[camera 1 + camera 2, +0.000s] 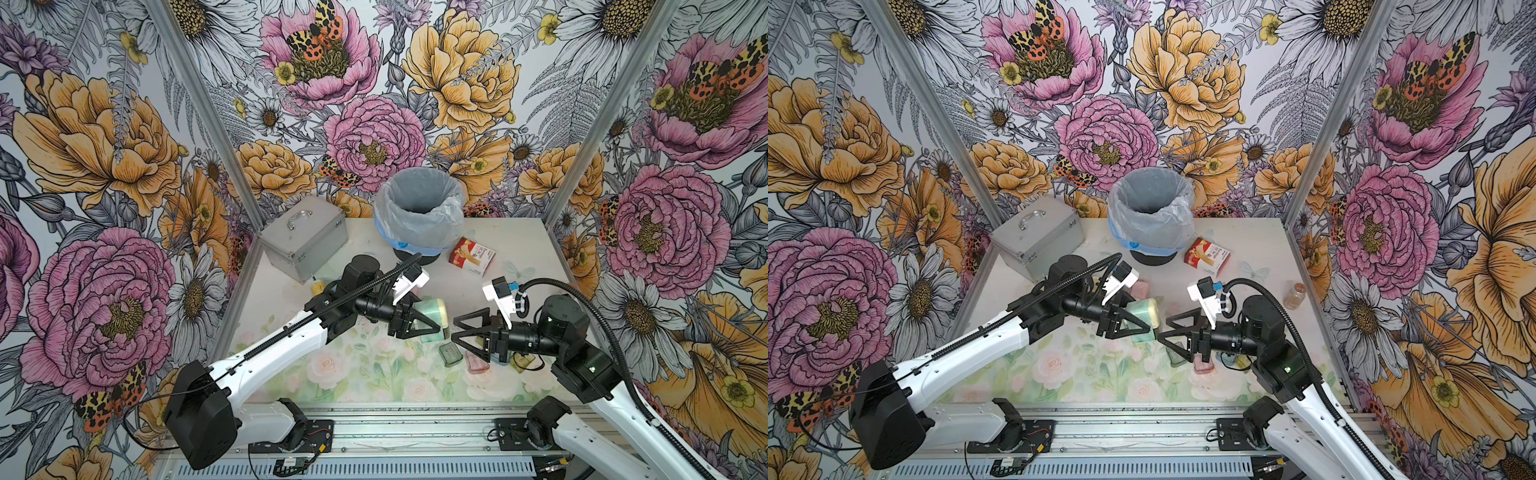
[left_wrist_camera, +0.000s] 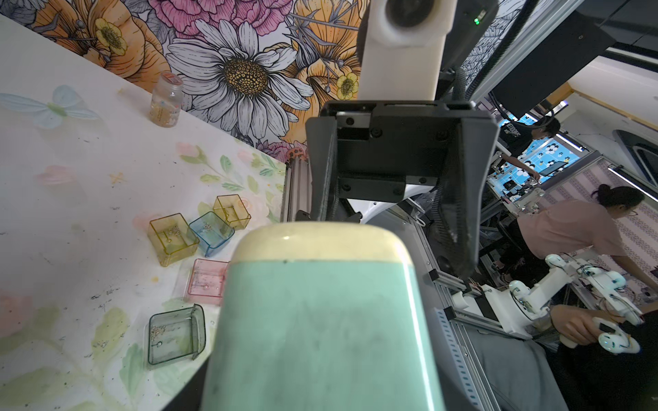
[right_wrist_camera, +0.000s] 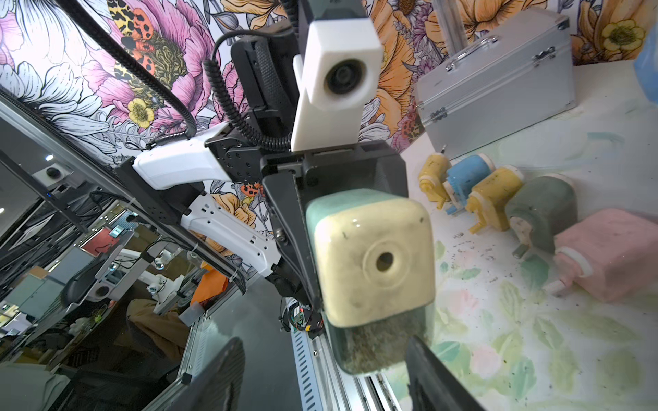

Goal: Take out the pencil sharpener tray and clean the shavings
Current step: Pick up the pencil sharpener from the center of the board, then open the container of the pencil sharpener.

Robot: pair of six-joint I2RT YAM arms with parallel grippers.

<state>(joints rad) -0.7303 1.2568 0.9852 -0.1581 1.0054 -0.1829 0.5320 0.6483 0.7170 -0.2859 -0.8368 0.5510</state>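
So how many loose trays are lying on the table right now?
5, clustered together: larger yellow tray, blue tray, smaller yellow tray, pink tray, grey-green tray. The held sharpener may hide more.

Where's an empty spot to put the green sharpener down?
For the green sharpener: Bare: the rose-print table front beside the metal rail, and the back patch between the red box and the jar. Crowded: the little trays by the right claw, and spare sharpeners beside the silver case.
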